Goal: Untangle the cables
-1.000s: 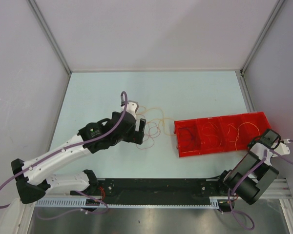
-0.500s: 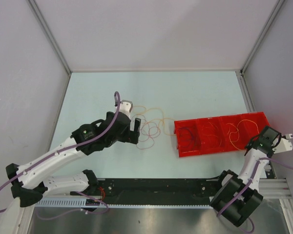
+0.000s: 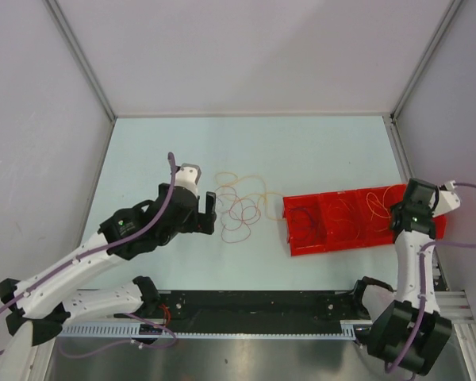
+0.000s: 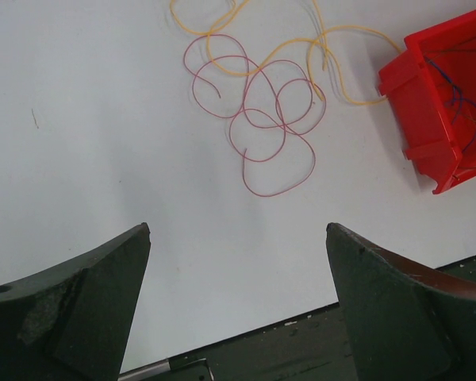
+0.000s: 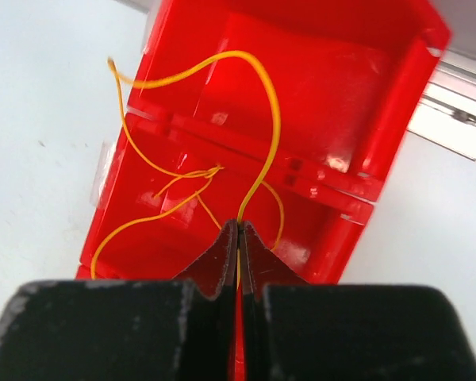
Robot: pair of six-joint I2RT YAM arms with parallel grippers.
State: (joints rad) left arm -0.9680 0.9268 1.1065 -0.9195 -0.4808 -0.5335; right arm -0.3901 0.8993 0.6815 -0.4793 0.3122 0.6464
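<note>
**A:** Where are the cables?

**B:** One red cable and one yellow cable curl together in loose loops on the pale surface. The tangle stretches left to right, and its yellow end reaches the red bin.

**A:** And the tools?

**B:** The left tool gapes wide and holds nothing, just left of the tangle. The right tool is pinched tight on another yellow strand, which arcs up over the bin. The bin's long axis runs left to right.
</note>
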